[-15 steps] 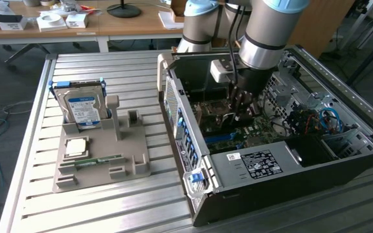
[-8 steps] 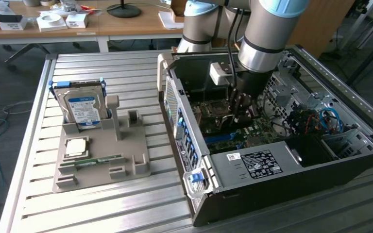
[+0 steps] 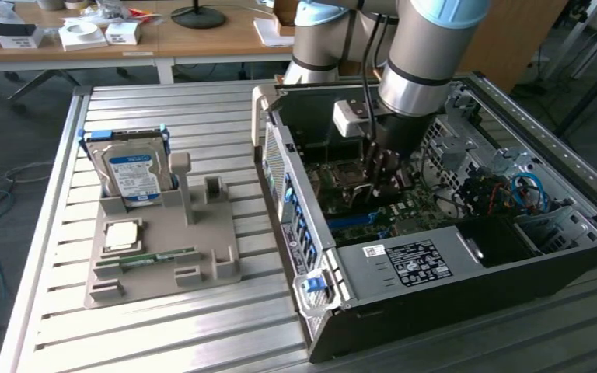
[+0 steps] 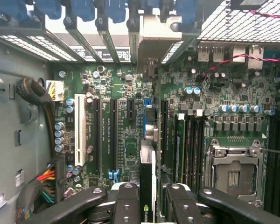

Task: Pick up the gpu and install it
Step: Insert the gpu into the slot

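Pincer (image 4: 148,205) pinches the gpu (image 4: 148,170) edge-on between its fingers — seemingly over the motherboard (image 4: 126,144).

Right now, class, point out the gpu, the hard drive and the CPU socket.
gpu (image 4: 146,193): wrist view, the edge facing the camera.
hard drive (image 3: 134,174): exterior view, its blue label.
CPU socket (image 4: 233,176): wrist view, its middle.

The exterior view looks down from high up, well back from the claw (image 3: 385,180), across the table (image 3: 174,326) into the open computer case (image 3: 506,284). The wrist view sits just behind the claw (image 4: 151,191), facing the motherboard (image 4: 126,121) closely. Both views share that board.
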`<control>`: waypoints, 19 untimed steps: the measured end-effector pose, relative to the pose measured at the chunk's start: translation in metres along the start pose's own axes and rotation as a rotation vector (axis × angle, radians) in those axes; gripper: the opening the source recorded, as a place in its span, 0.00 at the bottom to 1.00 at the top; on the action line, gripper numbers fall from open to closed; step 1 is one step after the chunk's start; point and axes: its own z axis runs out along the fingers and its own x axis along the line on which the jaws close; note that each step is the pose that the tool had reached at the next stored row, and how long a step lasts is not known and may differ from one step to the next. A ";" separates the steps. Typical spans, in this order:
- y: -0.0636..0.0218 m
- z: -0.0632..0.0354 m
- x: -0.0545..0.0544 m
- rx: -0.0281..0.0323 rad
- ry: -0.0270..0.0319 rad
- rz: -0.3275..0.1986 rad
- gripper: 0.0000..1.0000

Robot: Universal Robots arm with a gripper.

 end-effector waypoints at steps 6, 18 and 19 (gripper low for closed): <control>0.0031 0.0004 0.000 0.0000 0.0001 0.000 0.27; 0.0093 0.0009 0.000 -0.0001 0.0007 0.000 0.27; 0.0094 0.0009 0.000 -0.0001 0.0011 0.000 0.27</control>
